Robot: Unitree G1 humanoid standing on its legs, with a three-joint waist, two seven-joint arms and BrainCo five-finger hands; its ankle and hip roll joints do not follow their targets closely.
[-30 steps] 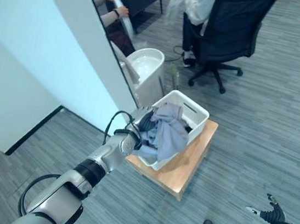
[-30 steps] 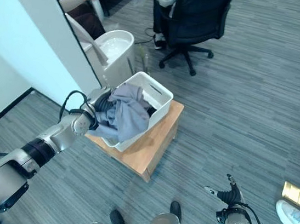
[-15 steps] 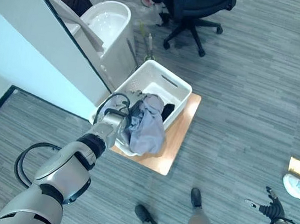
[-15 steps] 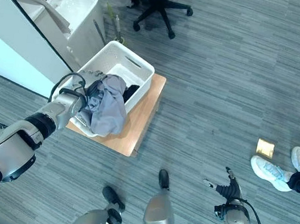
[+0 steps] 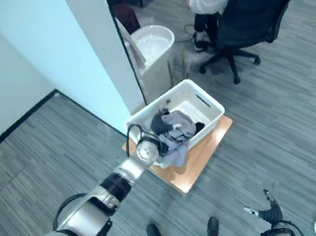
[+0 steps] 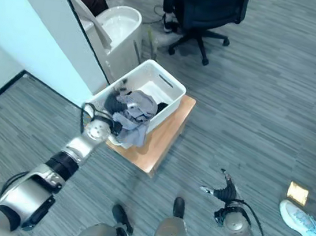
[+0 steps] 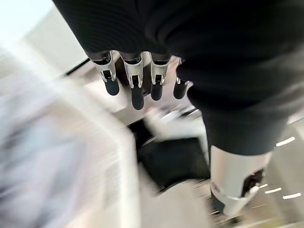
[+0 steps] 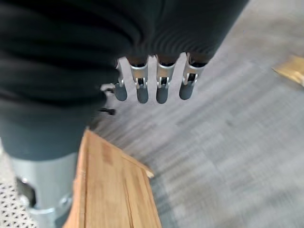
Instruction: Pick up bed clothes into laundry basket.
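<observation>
A white laundry basket (image 5: 206, 97) stands on a low wooden platform (image 5: 206, 153). Grey and dark bed clothes (image 5: 175, 126) lie heaped inside it, and a grey fold hangs over the near rim. My left hand (image 5: 153, 143) is over the clothes in the basket. In its wrist view the fingers (image 7: 135, 83) are straight and hold nothing. My right hand (image 5: 266, 212) hangs low over the floor to the right of the platform, fingers (image 8: 156, 83) straight and empty.
A white round bin (image 5: 152, 47) stands against the pale partition wall (image 5: 69, 42) just behind the basket. A person sits on a black office chair (image 5: 240, 24) further back. A person's white shoe (image 6: 301, 221) and a small yellow piece (image 6: 298, 193) lie on the grey floor at the right.
The camera has swung about between frames. My left hand has opened and let go of the clothes, still over the basket, and the clothes now rest in the basket.
</observation>
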